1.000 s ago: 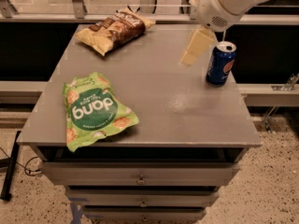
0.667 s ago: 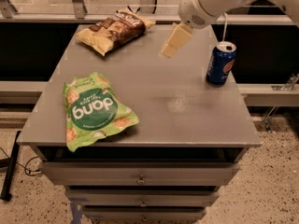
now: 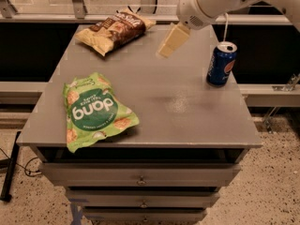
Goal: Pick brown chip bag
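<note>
**Current state.** The brown chip bag lies flat at the upper left of the frame, on the far left corner of the table. The gripper hangs above the far middle of the table, to the right of the bag and clear of it. Whether the gripper is open or closed cannot be told from this view, and it holds nothing.

**Change.** Over the last second the gripper has travelled left across the frame, away from the soda can at the right edge and towards the bag. Most of that travel came early; the latest shift is small.

**Meaning for the task.** The approach is under way and the grasp has not begun. Further leftward travel and a descent are likely required. The green bag, lower left, lies off this path.
</note>
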Action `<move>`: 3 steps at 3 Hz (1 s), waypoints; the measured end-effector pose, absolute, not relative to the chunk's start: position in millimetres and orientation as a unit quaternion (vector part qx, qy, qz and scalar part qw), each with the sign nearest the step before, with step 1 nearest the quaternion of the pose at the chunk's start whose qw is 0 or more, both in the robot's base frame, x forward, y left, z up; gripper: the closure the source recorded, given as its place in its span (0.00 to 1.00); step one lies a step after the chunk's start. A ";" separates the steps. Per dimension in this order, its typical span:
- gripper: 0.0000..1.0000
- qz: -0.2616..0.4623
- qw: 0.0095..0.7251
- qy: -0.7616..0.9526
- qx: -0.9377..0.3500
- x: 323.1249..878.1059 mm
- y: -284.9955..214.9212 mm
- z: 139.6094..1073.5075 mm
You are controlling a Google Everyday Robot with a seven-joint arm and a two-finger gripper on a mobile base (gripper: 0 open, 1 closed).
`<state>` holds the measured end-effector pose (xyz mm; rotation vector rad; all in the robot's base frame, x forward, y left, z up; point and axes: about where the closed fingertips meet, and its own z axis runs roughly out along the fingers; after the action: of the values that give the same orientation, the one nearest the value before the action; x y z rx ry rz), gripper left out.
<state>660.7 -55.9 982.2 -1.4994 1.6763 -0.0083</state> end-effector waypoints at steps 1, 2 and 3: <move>0.00 0.024 0.462 0.650 -0.603 681.7 -9.3 971.3; 0.00 0.046 0.508 0.612 -0.604 721.0 63.0 966.5; 0.00 0.054 0.517 0.593 -0.614 746.8 107.3 954.5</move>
<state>746.8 107.3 954.5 -1.4744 1.4243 0.1287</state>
